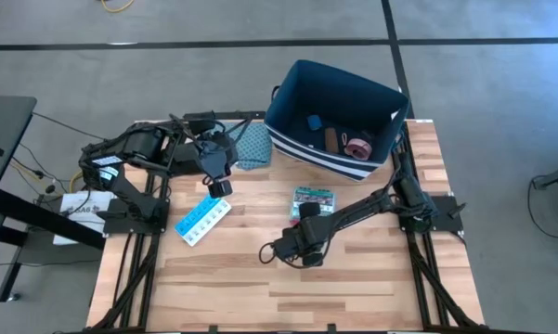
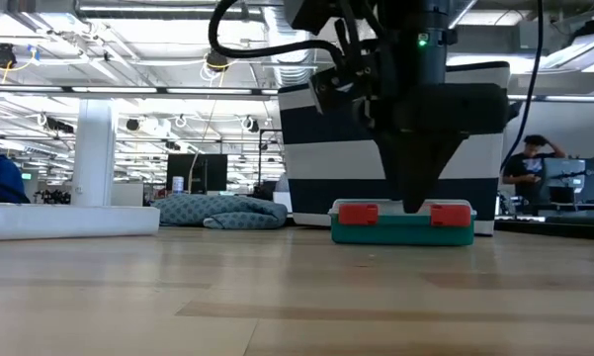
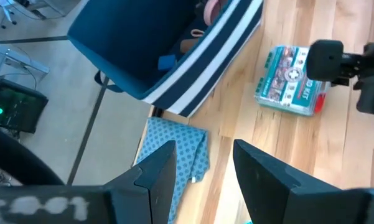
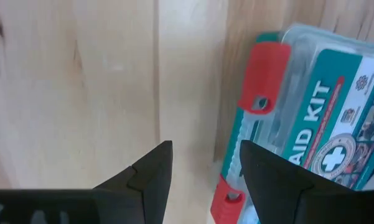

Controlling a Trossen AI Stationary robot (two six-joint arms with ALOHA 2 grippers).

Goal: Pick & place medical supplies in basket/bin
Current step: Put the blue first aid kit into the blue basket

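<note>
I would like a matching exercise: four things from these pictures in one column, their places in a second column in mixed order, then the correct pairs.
Things:
1. pill organizer
2. first-aid box
3. pink roll
4. cloth

Places:
A. inside the bin
B. on the table, just left of the bin
C. on the table, near the right gripper
D. on the table, below the left gripper

Pairs: 1-D, 2-C, 3-A, 4-B

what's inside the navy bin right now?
In the navy bin: a blue cube, a brown oblong and a pink roll. The near wall hides part of the floor.
</note>
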